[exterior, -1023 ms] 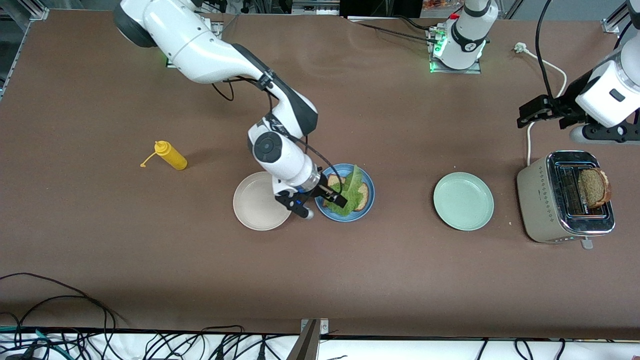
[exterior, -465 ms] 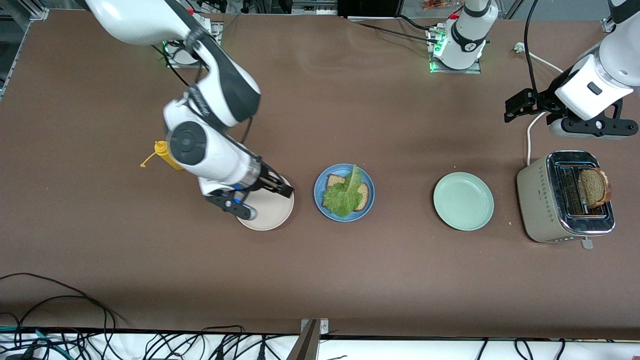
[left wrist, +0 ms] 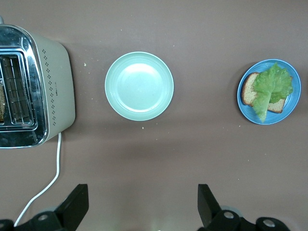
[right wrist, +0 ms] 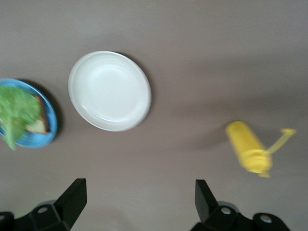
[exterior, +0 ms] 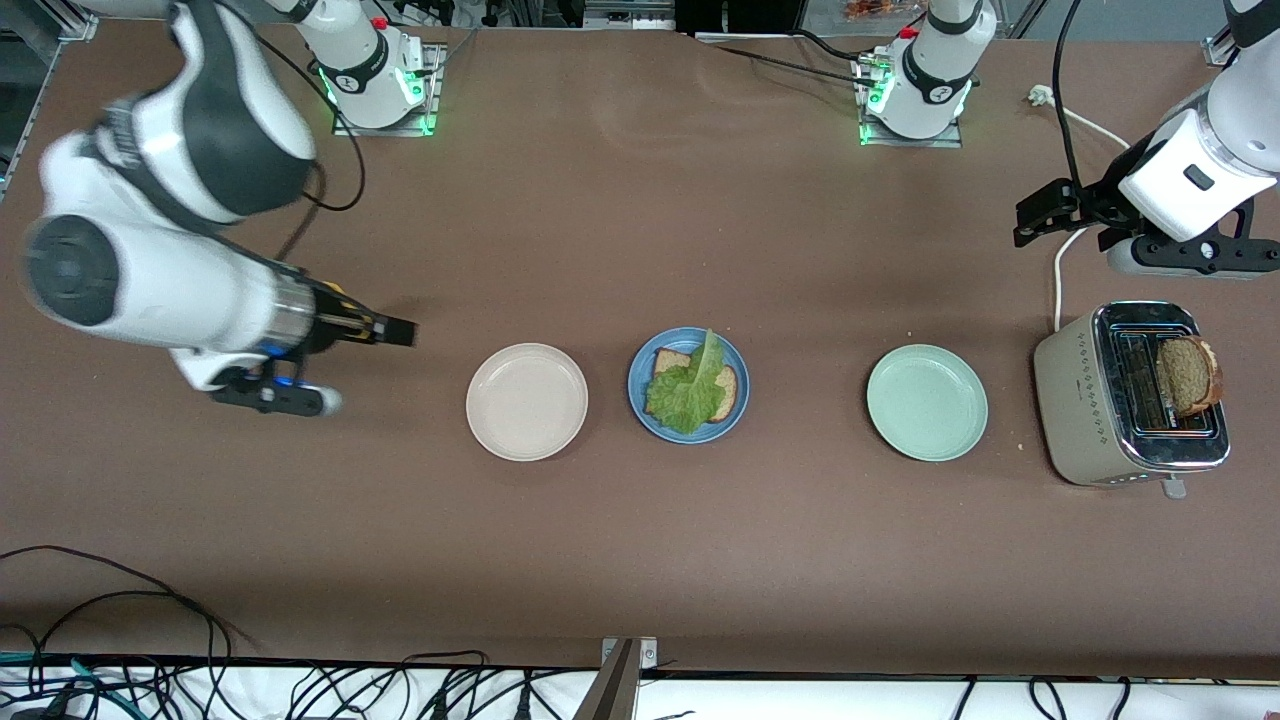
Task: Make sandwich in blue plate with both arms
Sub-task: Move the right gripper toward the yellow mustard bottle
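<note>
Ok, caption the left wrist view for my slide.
Open left gripper over the table, above the pale green plate, toaster and blue plate with bread and lettuce.

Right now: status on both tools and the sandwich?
Both tools open, empty: right tool by bottle, left tool above toaster. Blue plate: bread, lettuce. Top slice in toaster.

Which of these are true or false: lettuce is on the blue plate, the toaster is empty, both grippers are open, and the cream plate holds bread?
1. A lettuce leaf lies on bread on the blue plate. True.
2. The toaster is empty. False: a bread slice stands in it.
3. The left gripper and right gripper are open. True.
4. The cream plate holds bread. False: nothing is on it.
</note>
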